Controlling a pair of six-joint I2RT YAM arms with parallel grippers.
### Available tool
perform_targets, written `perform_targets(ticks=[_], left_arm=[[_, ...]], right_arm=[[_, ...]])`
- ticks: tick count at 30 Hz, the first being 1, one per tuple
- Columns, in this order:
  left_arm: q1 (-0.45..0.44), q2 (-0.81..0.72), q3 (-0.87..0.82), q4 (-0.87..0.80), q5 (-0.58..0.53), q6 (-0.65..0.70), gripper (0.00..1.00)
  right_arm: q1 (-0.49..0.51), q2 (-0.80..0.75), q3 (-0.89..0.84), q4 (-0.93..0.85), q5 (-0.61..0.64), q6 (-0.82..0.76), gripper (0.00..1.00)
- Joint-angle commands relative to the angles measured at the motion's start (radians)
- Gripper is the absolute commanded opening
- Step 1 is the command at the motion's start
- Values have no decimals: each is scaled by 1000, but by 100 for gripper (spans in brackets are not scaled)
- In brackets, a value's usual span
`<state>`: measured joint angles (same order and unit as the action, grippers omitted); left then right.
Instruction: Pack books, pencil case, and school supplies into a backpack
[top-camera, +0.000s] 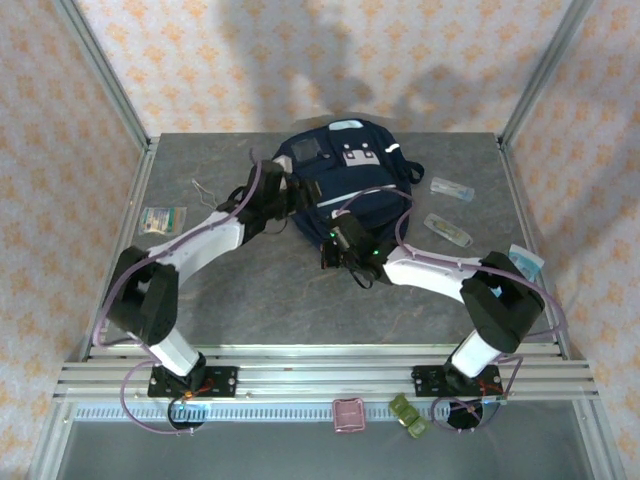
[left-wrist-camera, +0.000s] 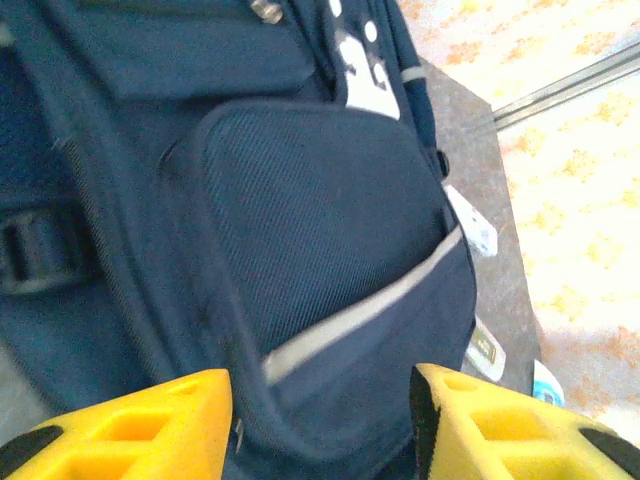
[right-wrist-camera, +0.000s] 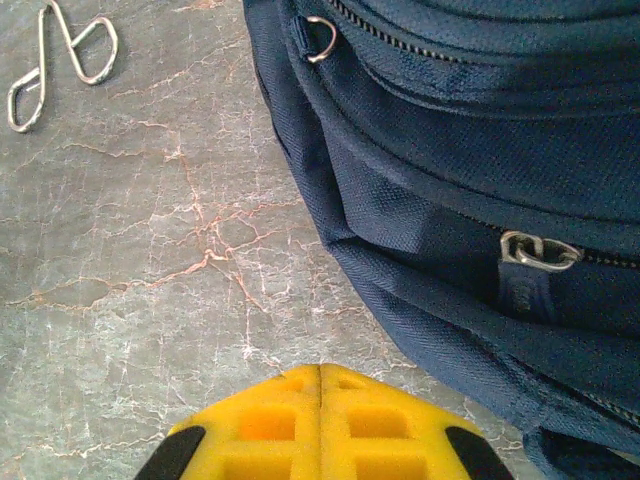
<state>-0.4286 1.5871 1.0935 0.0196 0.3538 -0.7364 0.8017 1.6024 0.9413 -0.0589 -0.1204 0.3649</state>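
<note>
Crowding backpack (top-camera: 352, 192) edge: left gripper (left-wrist-camera: 320, 425), right gripper (right-wrist-camera: 320, 405).

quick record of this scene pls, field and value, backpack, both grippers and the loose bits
backpack: navy, lying far centre on the table
left gripper: jaws open, edge of the front pocket between them
right gripper: jaws shut on nothing, over bare table beside the backpack
zip pull: on the backpack's side, right of the right gripper
clear packets: two, on the table right of the backpack
pencil case: pink, on the ledge at the near edge
wire piece: on the table left of the backpack
</note>
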Motion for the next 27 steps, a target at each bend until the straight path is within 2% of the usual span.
perform_targets(ticks=[1,4,8,21,23,26,27], left_arm=[[-7,-75,-86,89,-25,-43,52],[-29,-100,-179,166,-29,-88,56],[-48,-46,-229,258,-19,-149,56],[-78,159,-126,305,-85,-149,53],[-75,176,-116,325,-98,-147,42],[-72,199,-86,329,-99,-143,11],[-68,204,-76,328,-91,-142,5]], right_arm=[[-14,-44,6,23,14,25,0],[-44,-102,-15,19,31,40,0],[-98,-151,-47,24,18,71,0],[-121,-222,-108,33,28,109,0],[-122,-211,-114,30,22,112,0],[-123,-206,-128,31,24,120,0],[-122,-206,-131,32,24,119,0]])
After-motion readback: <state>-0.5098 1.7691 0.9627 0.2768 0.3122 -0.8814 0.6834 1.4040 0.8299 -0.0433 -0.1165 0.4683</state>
